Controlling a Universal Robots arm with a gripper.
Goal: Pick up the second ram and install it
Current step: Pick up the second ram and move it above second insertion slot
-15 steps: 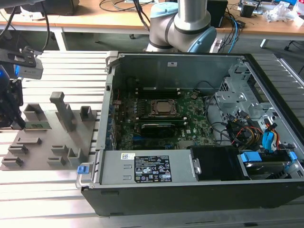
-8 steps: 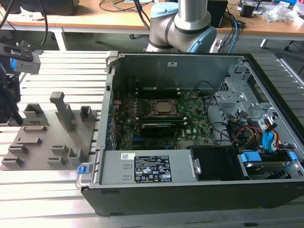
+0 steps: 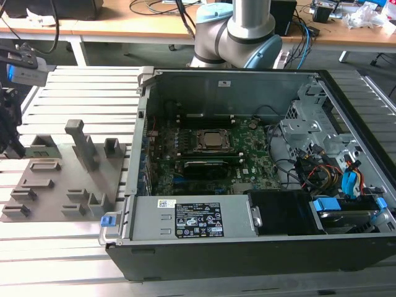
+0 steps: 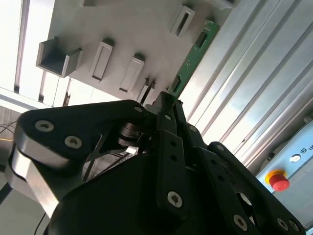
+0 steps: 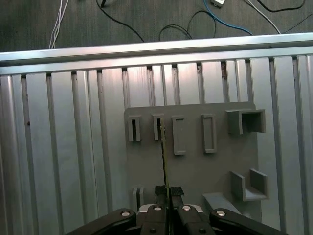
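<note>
The second ram (image 4: 189, 58) is a long, narrow green board, held at one end between my fingers. Seen edge-on in the first wrist view, the ram (image 5: 164, 152) is a thin line above the grey fixture block (image 5: 195, 161), near its narrow slots. My gripper (image 4: 167, 102) is shut on it, as the gripper (image 5: 168, 192) in the first wrist view confirms. My gripper (image 3: 12, 133) hangs at the exterior view's far left, over the left edge of the fixture block (image 3: 68, 179). The open computer case (image 3: 247, 167) with its green motherboard (image 3: 247, 162) lies to the right.
The CPU socket (image 3: 213, 141) sits mid-board, with a long dark module (image 3: 201, 164) just in front of it. Drive bays and cables (image 3: 334, 161) crowd the case's right end. The fixture block has an upright post (image 3: 79, 142). A red stop button (image 4: 279, 182) stands beside the slatted metal table (image 5: 58, 147).
</note>
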